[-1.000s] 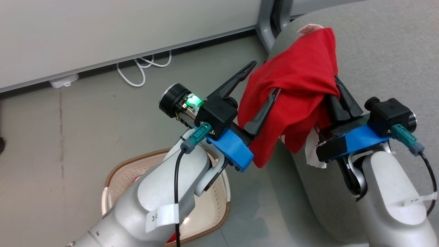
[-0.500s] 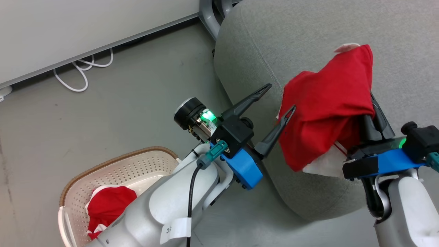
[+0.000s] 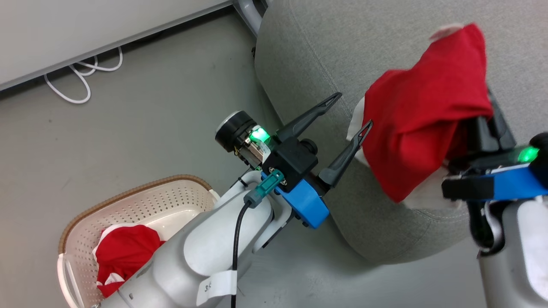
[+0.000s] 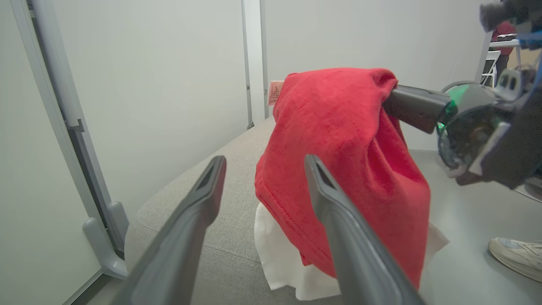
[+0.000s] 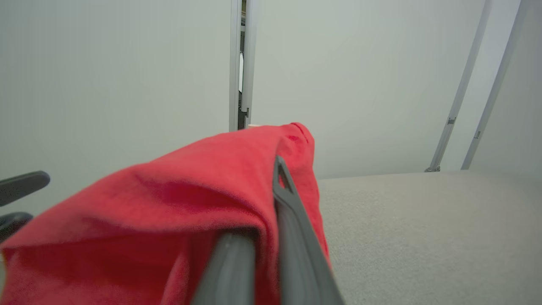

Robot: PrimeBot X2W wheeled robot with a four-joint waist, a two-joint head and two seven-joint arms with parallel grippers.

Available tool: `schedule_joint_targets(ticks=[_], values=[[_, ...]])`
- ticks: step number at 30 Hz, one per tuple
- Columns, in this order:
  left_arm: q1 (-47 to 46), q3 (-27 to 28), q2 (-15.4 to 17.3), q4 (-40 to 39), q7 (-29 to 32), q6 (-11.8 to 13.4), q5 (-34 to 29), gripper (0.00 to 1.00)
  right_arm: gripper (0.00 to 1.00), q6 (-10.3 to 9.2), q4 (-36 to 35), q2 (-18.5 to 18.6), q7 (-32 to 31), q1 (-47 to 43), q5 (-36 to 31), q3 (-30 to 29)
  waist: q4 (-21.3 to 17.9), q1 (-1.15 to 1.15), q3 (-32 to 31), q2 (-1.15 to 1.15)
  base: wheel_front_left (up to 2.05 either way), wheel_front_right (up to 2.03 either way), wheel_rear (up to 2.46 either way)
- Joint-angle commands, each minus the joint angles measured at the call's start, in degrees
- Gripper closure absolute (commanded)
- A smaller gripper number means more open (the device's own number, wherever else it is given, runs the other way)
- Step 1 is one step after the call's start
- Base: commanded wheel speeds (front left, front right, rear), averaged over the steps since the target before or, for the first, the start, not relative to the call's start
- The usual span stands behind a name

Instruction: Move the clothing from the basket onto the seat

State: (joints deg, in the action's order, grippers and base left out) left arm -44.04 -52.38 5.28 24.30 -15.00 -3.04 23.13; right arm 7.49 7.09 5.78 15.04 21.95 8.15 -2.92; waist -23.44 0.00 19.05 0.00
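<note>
Red soft fabric garment (image 3: 424, 111) mid-carry, clamped in closed right gripper (image 3: 490, 122), frame right, above grey woven sofa (image 3: 321, 42); left gripper (image 3: 353, 110) spread, empty; second red garment (image 3: 124, 252) in cream perforated basket (image 3: 141, 188), lower left; next probably: lower, release.

Held garment (image 3: 419, 124): bright red, white beneath. Near-left garment (image 3: 124, 252): red, white stripes. Basket (image 3: 141, 205): cream, dotted holes, brown braided rim. Seat (image 3: 308, 42): grey weave. Floor (image 3: 150, 128): grey. Far-left cable (image 3: 72, 102): white.
</note>
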Motion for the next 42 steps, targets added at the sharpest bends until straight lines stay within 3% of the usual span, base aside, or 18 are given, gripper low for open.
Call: schedule_joint_targets(ticks=[1,6,14,21,25,33,39,40,41,42], values=[[-1.3,0.4,0.5,-0.2,-0.3,0.1,-0.5,0.0,1.0,0.01,-1.3,0.8,0.2,2.9,-0.4,-0.6,0.6,0.0,1.9,0.0,0.0,0.0,0.0],[-5.0,0.3,1.1,-1.1,0.3,0.2,-2.1,0.0,1.0,0.01,-3.3,3.2,0.2,13.1,0.2,-5.8,2.5,0.0,8.2,0.0,0.0,0.0,0.0],[-11.5,0.2,2.2,-4.5,2.6,0.6,-4.8,0.0,1.0,0.01,-2.8,11.0,0.2,29.9,0.7,-17.9,5.8,0.0,20.3,0.0,0.0,0.0,0.0],[-15.2,0.2,4.1,-7.3,4.1,1.1,-6.8,0.0,1.0,0.01,6.2,17.0,0.1,36.0,-0.4,-24.3,6.8,0.0,27.4,0.0,0.0,0.0,0.0],[-15.5,0.3,5.4,-8.3,4.8,1.4,-7.1,0.0,1.0,0.01,13.1,17.2,0.2,34.3,-3.1,-23.8,6.5,0.0,29.2,0.0,0.0,0.0,0.0],[-14.4,-0.4,6.8,-9.3,5.6,1.8,-7.1,0.0,1.0,0.0,24.5,14.1,0.1,30.8,-3.9,-23.9,5.8,0.0,30.2,0.0,0.0,0.0,0.0],[-14.2,-0.6,7.2,-9.9,5.7,2.0,-6.7,0.0,1.0,0.0,28.9,11.8,0.1,28.6,-3.0,-23.3,5.4,0.0,29.8,0.0,0.0,0.0,0.0],[-14.2,-0.5,7.3,-9.9,5.6,2.0,-6.6,0.0,0.68,0.0,29.3,11.5,0.1,28.4,-2.8,-23.5,5.4,0.0,29.6,0.0,0.0,0.0,0.0],[-14.2,-0.5,7.3,-9.9,5.4,2.1,-6.6,0.0,0.03,0.0,29.6,11.2,0.1,28.3,-2.0,-24.0,5.5,0.0,29.4,0.0,0.0,0.0,0.0],[-14.2,-0.5,7.3,-9.8,5.2,2.2,-6.5,0.0,0.0,0.01,29.7,11.1,0.1,27.9,-1.7,-23.9,5.7,0.0,29.0,0.0,0.0,0.0,0.0]])
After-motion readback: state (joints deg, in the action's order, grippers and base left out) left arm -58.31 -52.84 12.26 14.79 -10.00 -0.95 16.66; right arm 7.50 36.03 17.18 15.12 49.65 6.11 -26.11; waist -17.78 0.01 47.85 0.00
